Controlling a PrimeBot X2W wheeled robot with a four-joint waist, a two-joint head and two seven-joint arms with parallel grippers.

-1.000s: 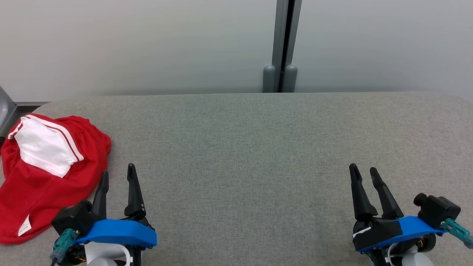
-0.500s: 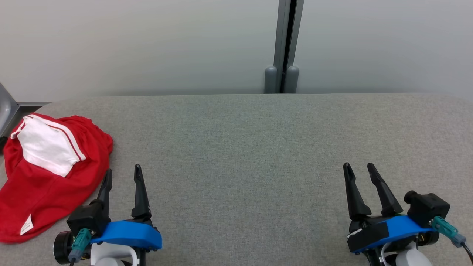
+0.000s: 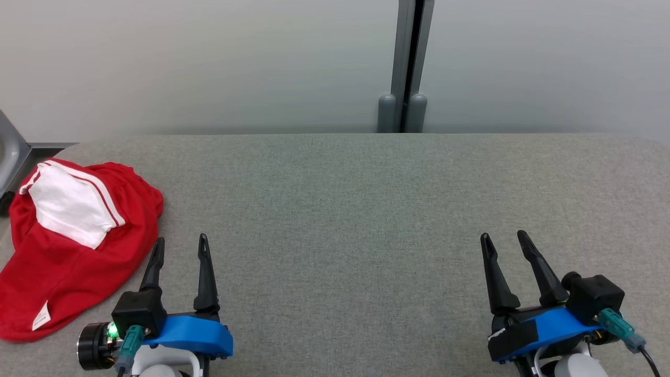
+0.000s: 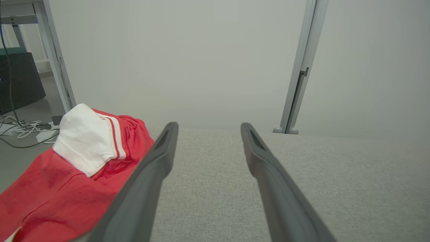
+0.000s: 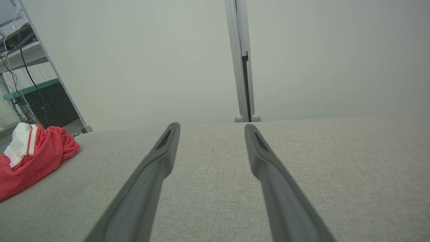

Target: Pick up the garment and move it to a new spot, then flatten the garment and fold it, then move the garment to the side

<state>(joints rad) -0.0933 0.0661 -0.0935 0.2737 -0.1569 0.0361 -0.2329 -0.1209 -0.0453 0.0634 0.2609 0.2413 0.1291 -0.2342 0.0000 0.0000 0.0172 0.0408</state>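
The red garment point(image 3: 78, 246) lay crumpled at the left end of the grey padded table point(image 3: 340, 199), with a white panel point(image 3: 68, 207) edged by red and white stripes turned up on top and a small white label point(image 3: 41, 317) near its front hem. It was bunched so much that its kind could not be made out, and the head view's left border cut off its outermost fold (whether that part hung over the table's side could not be told).

The left gripper point(image 3: 181, 238) hovered just to the right of the cloth with its two dark fingers spread apart and nothing between them. In the left wrist view its left finger overlapped the red fabric, so contact could not be judged. The right gripper point(image 3: 503, 234) sat well away at the table's right end, jaws likewise parted and empty. Both wrists ran off the bottom of the head view.

Behind the table stood a pale wall with a grey post point(image 3: 411, 63), its top out of frame.
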